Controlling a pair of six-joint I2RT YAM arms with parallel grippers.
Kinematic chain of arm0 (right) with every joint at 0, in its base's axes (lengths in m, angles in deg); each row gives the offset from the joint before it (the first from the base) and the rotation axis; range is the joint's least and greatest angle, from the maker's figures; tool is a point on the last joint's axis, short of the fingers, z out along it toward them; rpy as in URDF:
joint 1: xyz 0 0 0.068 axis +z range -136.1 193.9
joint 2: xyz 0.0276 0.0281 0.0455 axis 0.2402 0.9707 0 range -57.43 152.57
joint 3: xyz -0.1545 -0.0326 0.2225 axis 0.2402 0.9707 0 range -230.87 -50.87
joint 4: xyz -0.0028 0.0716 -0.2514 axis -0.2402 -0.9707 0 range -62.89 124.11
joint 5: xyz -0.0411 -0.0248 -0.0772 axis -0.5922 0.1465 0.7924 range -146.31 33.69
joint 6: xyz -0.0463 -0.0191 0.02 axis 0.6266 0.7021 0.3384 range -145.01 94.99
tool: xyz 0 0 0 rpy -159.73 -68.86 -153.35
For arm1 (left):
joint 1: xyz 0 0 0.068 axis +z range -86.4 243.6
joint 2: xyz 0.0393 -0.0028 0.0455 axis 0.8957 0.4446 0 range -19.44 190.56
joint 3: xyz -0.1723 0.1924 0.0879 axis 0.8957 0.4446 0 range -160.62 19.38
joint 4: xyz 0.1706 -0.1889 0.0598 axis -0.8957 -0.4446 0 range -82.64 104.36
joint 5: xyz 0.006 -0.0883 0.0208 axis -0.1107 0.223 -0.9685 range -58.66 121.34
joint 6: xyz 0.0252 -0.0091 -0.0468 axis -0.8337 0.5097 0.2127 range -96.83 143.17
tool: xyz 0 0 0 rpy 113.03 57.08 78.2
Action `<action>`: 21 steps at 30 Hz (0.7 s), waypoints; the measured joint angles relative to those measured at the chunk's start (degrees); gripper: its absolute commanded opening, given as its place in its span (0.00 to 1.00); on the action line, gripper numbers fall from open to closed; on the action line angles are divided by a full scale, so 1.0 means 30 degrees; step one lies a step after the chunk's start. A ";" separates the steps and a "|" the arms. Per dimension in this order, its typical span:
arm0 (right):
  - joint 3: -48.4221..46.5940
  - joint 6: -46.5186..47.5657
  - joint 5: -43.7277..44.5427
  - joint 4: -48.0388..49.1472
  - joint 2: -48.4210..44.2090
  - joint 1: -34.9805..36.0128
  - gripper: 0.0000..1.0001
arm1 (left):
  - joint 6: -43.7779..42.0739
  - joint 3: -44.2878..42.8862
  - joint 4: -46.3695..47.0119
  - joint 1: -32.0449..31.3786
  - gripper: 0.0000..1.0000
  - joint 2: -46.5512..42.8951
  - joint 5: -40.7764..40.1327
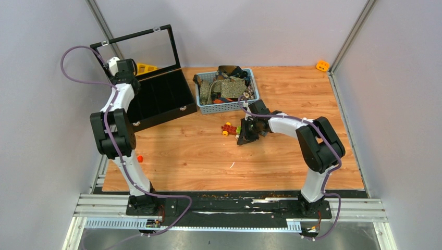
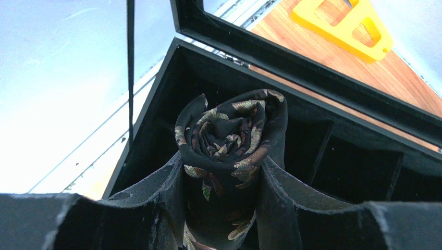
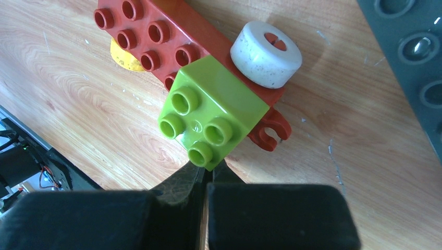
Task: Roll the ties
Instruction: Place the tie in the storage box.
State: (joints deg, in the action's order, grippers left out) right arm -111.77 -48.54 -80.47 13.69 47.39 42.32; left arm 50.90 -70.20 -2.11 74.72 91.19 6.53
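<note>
Ties show in two spots. A rolled tie, black with an olive and tan leafy print, is pinched at its sides by the left fingers, which are spread only as far as the roll is thick; its spiral end shows past the fingertips. It is held at the far left corner of the open black case, a divided box with its glass lid raised; whether the roll touches the case I cannot tell. The other ties lie heaped and unrolled in a grey-blue basket just right of the case. Also right of the case, on the basket's near side, the right fingers are pressed together and hold nothing. Their tips are right at a corner of a lime-green brick, which is stacked on a red brick car with a white wheel, standing on the wooden bench. A grey studded plate lies near the car. A yellow plastic piece lies behind the case's lid.
</note>
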 measured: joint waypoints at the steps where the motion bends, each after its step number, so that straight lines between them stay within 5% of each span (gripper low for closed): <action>1: 0.0000 -0.0007 -0.0007 0.0007 0.0007 0.0000 0.00 | -0.0029 -0.0350 0.0007 0.0066 0.00 0.0379 0.0036; 21: 0.0000 -0.0160 -0.0335 0.0138 0.0321 0.0000 0.00 | -0.0211 -0.2266 0.0335 0.1756 0.00 0.2994 -0.0342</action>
State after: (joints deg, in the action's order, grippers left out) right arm -111.77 -49.02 -81.48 14.10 48.35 42.32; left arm 50.27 -77.00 -1.10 79.99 100.17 5.50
